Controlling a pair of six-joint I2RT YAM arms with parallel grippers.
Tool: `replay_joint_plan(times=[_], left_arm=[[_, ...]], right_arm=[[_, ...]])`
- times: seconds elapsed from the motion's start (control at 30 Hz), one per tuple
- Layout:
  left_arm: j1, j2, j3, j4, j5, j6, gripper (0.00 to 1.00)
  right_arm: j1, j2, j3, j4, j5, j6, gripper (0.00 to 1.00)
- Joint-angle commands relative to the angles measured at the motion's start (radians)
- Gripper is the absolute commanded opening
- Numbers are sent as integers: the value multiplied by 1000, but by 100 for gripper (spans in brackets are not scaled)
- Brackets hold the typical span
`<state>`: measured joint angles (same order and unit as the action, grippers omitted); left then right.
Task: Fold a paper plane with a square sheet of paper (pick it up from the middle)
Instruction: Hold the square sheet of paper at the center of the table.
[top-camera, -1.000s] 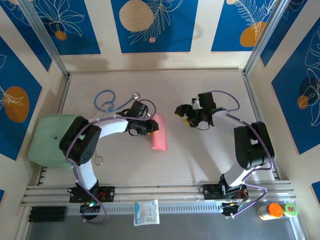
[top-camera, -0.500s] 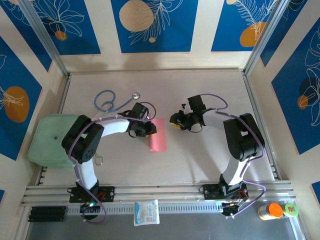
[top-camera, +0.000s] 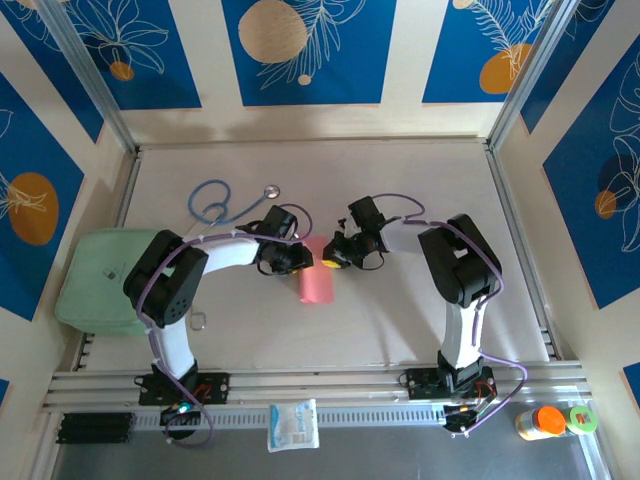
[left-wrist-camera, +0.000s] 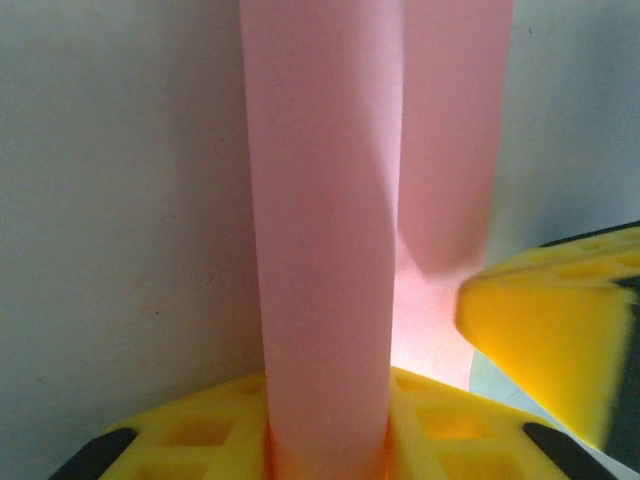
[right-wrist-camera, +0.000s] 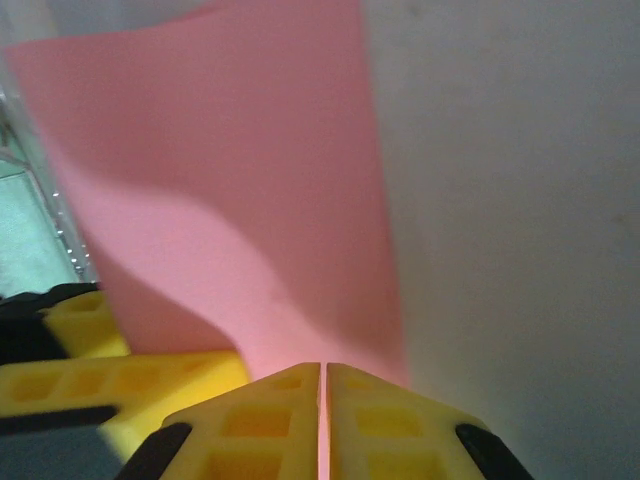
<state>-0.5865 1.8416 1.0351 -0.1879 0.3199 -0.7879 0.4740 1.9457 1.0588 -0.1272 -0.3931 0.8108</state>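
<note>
The square sheet of paper (top-camera: 316, 284) is salmon-pink and folded into a narrow strip, lying on the table's middle. My left gripper (top-camera: 302, 258) is shut on its upper left part; in the left wrist view the paper (left-wrist-camera: 320, 220) rises as a strip from between the yellow jaws of the left gripper (left-wrist-camera: 325, 445). My right gripper (top-camera: 329, 262) meets the paper from the right. In the right wrist view the right gripper (right-wrist-camera: 323, 400) has its jaws pressed together on the paper's (right-wrist-camera: 230, 180) near edge, a thin pink line between them.
A blue stethoscope (top-camera: 225, 203) lies behind the left arm. A pale green pad (top-camera: 95, 280) sits at the table's left edge. A white packet (top-camera: 293, 425) rests on the front rail, and small orange and green containers (top-camera: 548, 421) stand at the front right.
The right gripper has travelled left from the table's middle to the paper and closed on its edge. The left gripper has kept its grip; the paper strip stayed in about the same place.
</note>
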Motion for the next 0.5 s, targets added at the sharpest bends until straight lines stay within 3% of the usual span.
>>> replay_joint_plan(times=[0.0, 0.47], left_arm=[[5, 13, 9, -52, -30, -5, 30], [-39, -101, -33, -185, -106, -13, 60]], right_arm=[[3, 24, 23, -58, 15, -4, 10], [8, 47, 13, -82, 70, 39, 10]])
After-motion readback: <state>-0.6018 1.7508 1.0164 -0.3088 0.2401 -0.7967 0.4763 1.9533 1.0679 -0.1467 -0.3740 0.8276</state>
